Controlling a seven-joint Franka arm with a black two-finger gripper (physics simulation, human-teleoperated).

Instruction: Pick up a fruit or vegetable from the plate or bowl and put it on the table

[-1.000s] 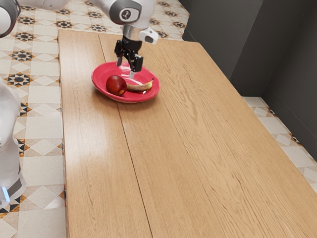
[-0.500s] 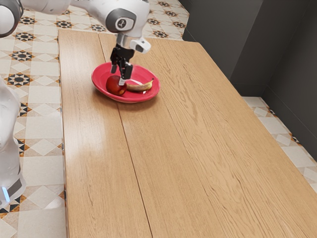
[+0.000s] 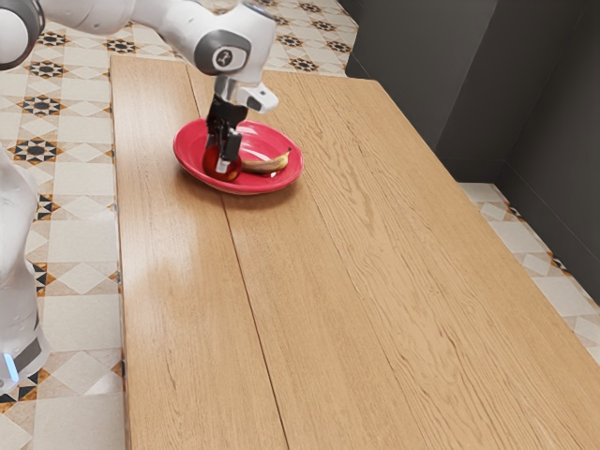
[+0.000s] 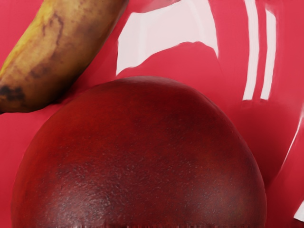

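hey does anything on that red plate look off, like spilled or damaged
Only the banana: brown blotches and a blackened end, so it may be overripe or bruised. The dark red fruit looks sound. I see nothing spilled on the plate; its white patches look like glare.

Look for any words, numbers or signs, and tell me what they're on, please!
Round mark on the arm: too small to read.
Red fruit, banana and red plate: no writing that I can see.
Table: no writing that I can see either.
So there are no words or numbers I can read.
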